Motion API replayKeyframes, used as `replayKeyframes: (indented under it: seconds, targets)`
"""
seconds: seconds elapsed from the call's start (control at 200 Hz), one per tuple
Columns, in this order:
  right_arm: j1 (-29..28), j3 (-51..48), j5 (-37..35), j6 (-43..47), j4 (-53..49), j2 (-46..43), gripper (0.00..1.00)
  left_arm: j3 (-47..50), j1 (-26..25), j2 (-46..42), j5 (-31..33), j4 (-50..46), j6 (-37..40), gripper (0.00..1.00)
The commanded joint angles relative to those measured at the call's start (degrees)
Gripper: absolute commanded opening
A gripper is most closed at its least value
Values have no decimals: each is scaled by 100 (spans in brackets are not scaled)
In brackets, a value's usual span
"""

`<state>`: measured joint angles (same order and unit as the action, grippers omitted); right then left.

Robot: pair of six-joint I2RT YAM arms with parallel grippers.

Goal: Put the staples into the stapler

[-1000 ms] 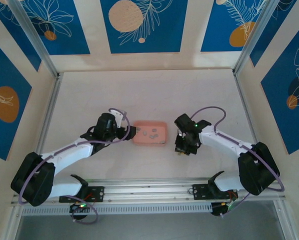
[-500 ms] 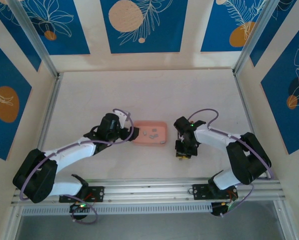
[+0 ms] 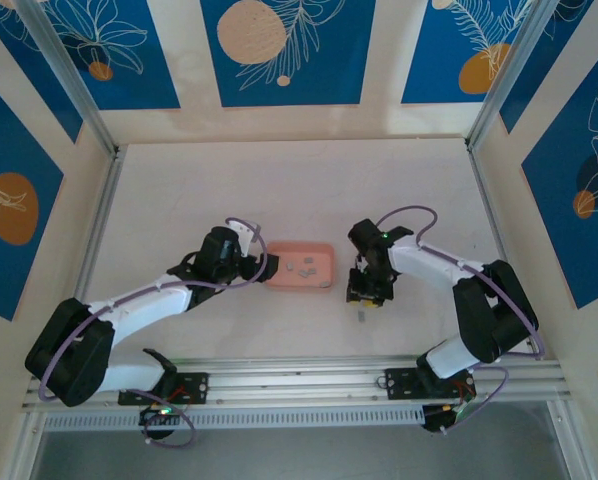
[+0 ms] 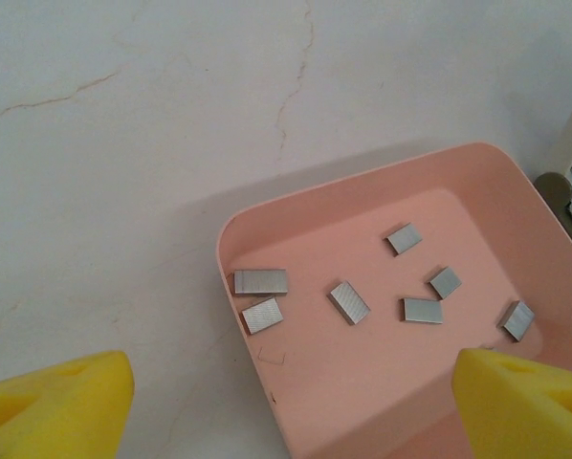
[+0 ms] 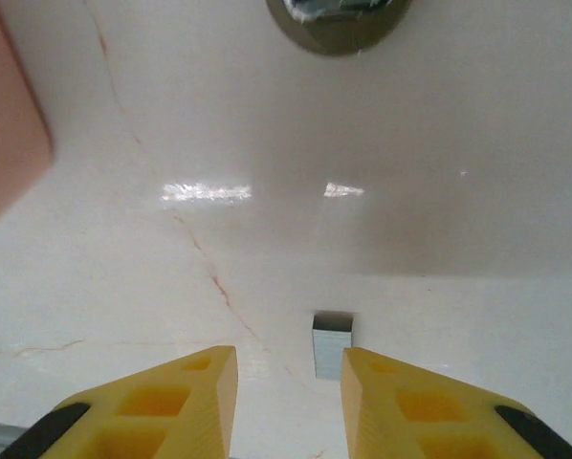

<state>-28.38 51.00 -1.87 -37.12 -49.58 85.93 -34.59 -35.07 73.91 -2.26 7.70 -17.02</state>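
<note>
From above, your left fingers (image 3: 262, 266) sit right at one end of the pink tray (image 3: 301, 287), with the staples (image 3: 299, 266) just past their tips. Your right fingers (image 3: 365, 292) point down at the counter (image 3: 279, 190) near the tray's other end, and a small grey strip (image 3: 362, 318) lies just off their tips.

At the left wrist, your left fingers (image 4: 56, 402) stand wide apart and empty. The tray (image 4: 231, 239) reaches in between them, and seven staples (image 4: 349, 301) lie loose on its floor ahead of the tips.

At the right wrist, your right fingers (image 5: 171, 392) are a little apart with nothing between them. The strip (image 5: 332, 342) rests on the counter (image 5: 410, 220) just ahead of the gap, closer to the right-hand finger. The tray (image 5: 9, 143) is off to the left, and a round grey object (image 5: 336, 19) lies well ahead; you cannot tell what it is.
</note>
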Motion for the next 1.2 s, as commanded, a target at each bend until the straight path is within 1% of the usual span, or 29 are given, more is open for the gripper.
replayKeyframes:
  seconds: [0.0,0.17,0.485,1.191]
  targets:
    - [92,185,292,151,-435,-91,33,-66,-60,-155,103,-38,-5,87]
    - [46,200,293,249,-514,173,32,-31,-67,-173,103,-45,-5,87]
    - [-80,208,156,171,-510,550,29,4,-70,-189,121,-68,-12,86]
    - [-201,173,41,153,-465,965,28,101,-74,-226,112,-34,-57,86]
